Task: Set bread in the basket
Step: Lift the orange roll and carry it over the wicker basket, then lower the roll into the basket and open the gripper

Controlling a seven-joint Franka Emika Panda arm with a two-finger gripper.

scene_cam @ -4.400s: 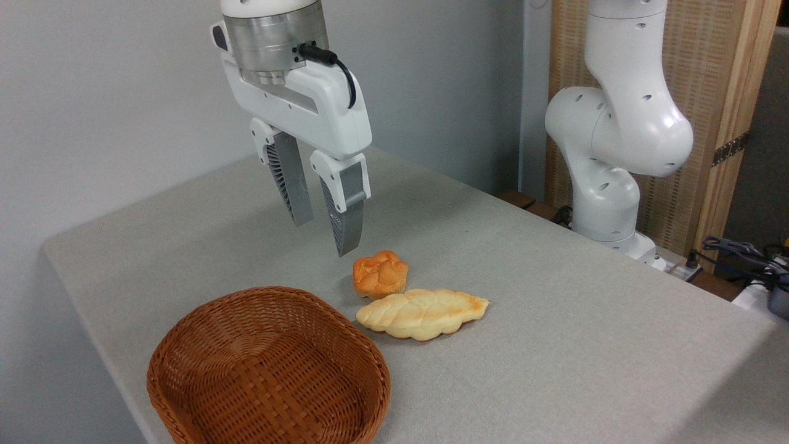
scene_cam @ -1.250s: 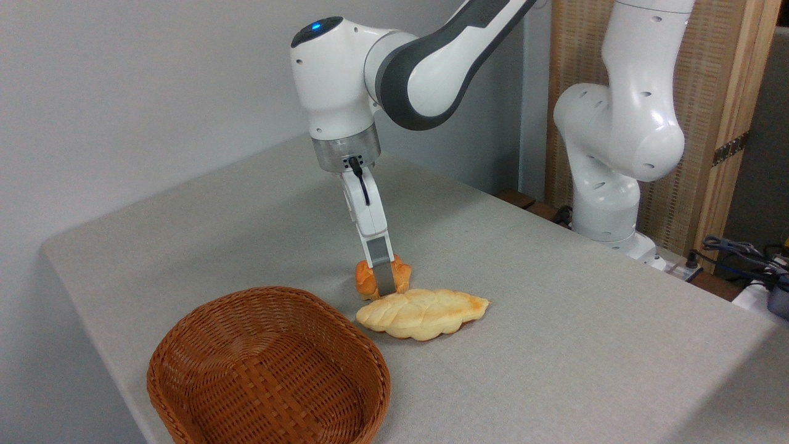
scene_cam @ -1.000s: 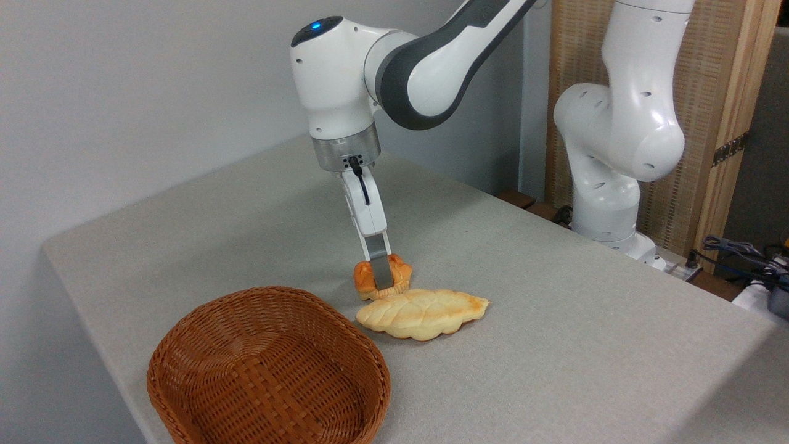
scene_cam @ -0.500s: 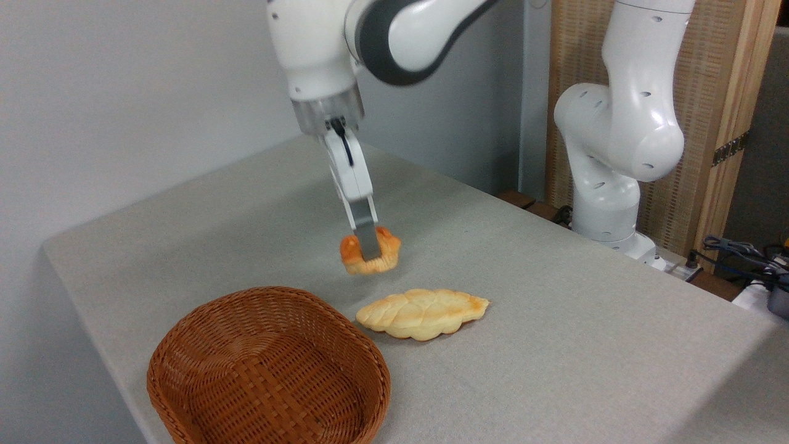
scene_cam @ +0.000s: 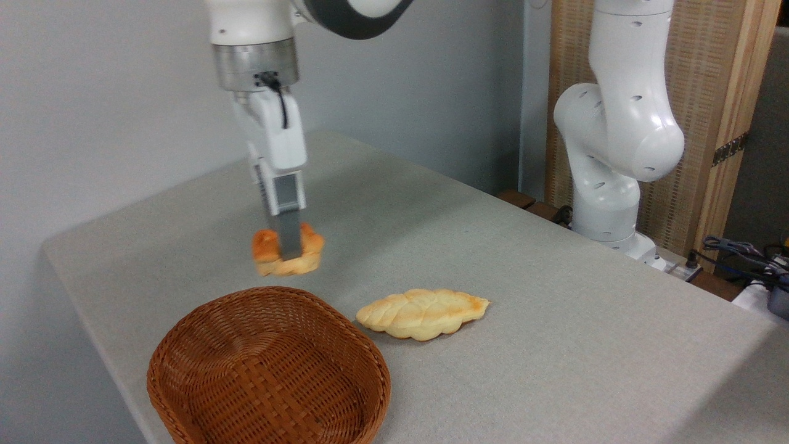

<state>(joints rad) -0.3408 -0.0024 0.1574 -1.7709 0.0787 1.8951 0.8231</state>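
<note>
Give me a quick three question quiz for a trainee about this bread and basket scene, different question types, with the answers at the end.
1. True or false: the claw is shut on the bun, holding it off the table.
2. Multiple choice: the braided loaf lies A) in the basket, B) on the table right of the basket, C) in the claw.
3. Fill in: the wicker basket holds ____ bread.

Key: 1 true; 2 B; 3 no.

My arm is glossy white with rounded joints, small dark holes and a dark grey band. A silver collar and short black cable sit above my white gripper with grey fingers.
</note>
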